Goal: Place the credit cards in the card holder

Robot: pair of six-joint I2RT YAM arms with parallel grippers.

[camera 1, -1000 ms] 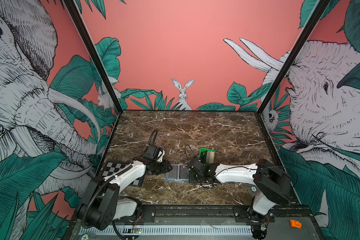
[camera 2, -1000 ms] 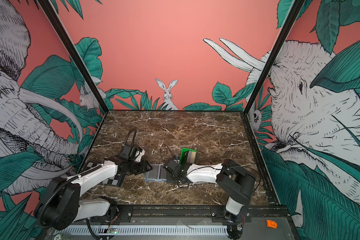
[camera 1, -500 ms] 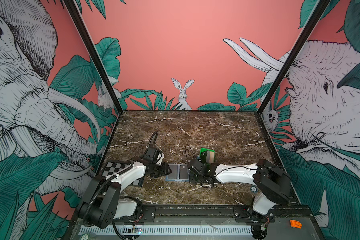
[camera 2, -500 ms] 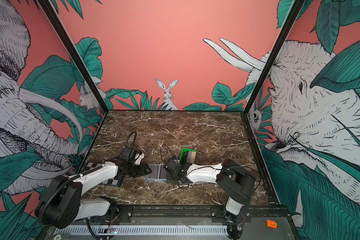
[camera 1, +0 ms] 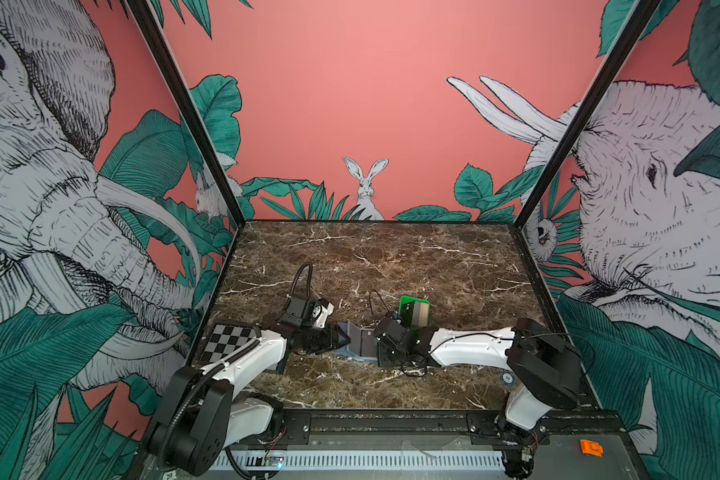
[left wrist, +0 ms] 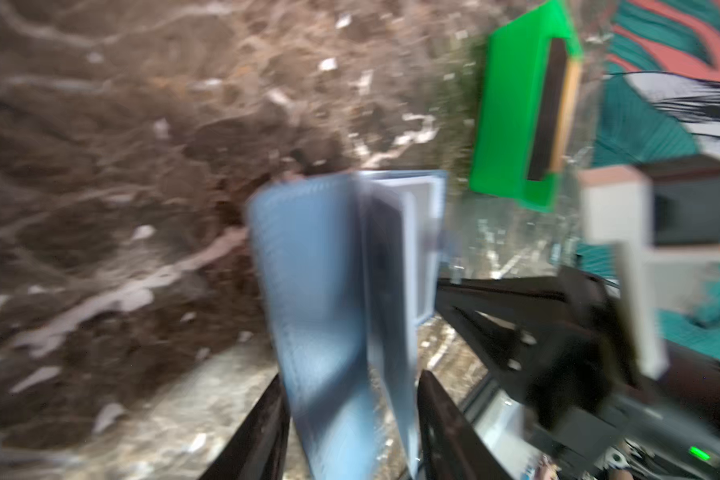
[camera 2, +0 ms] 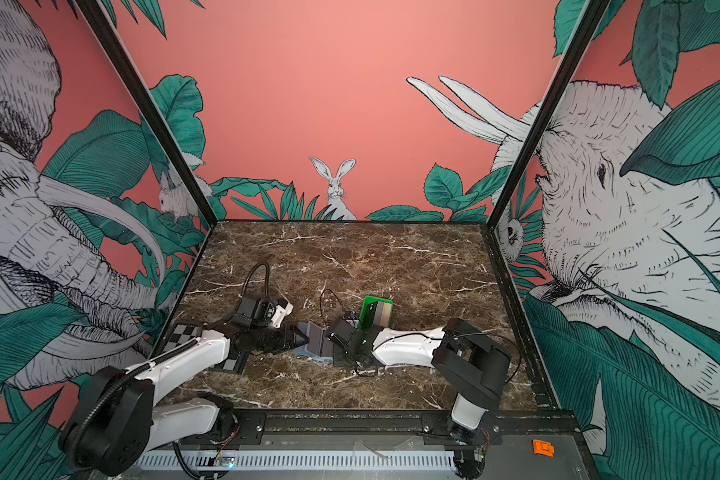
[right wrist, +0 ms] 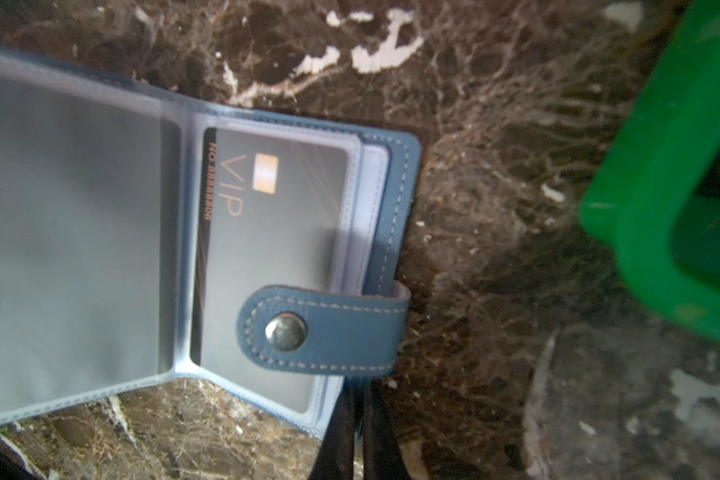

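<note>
The slate-blue card holder (camera 1: 360,343) lies open on the marble between both grippers. Its left flap (camera 2: 310,334) stands raised. In the blurred left wrist view, my left gripper (left wrist: 352,382) has a finger against each side of the folded flaps (left wrist: 329,291). A black VIP card (right wrist: 275,249) sits in a clear sleeve under the snap tab (right wrist: 321,328). My right gripper (right wrist: 356,399) is shut, with its tips at the holder's right edge. More credit cards (camera 1: 418,314), dark and tan, stand in the green tray (camera 1: 408,305) just behind.
A checkerboard plate (camera 1: 229,338) lies under the left arm near the left wall. The green tray (right wrist: 661,187) stands close behind the right gripper (camera 1: 378,347). An orange piece (camera 1: 591,448) sits on the front frame. Bare marble stretches to the back wall.
The left gripper has pushed in toward the holder, and the holder's left flap has risen from flat to upright. The right arm has not moved.
</note>
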